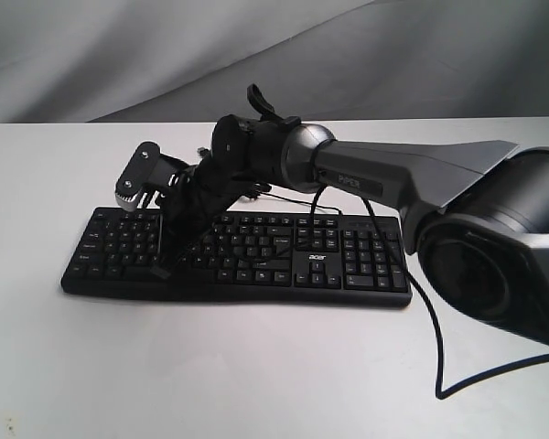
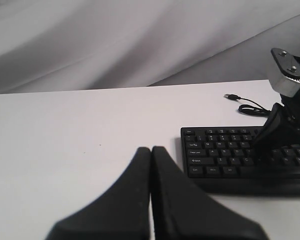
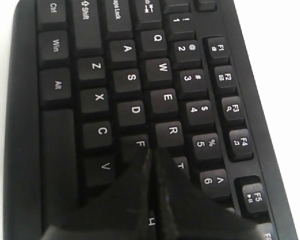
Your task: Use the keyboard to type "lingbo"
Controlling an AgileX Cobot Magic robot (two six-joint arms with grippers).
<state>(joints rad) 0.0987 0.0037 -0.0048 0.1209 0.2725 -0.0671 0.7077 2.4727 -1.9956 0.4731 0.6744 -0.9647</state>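
The black keyboard (image 1: 348,261) with a white "acer" logo lies across the middle of the white table. My right arm reaches over it to its left half, and my right gripper (image 1: 162,267) points down at the keys, shut with nothing in it. In the right wrist view the shut tips (image 3: 151,151) sit over the keyboard (image 3: 95,95) between the F, R and T keys, hiding the key beneath them. My left gripper (image 2: 151,149) is shut and empty over bare table, beside the end of the keyboard (image 2: 220,155) with the Ctrl and Shift keys. It is outside the exterior view.
The keyboard's thin USB cable (image 2: 250,106) lies loose on the table behind it. A thick black arm cable (image 1: 430,320) loops over the table in front of the number pad. A grey cloth backdrop (image 1: 119,55) rises behind the table.
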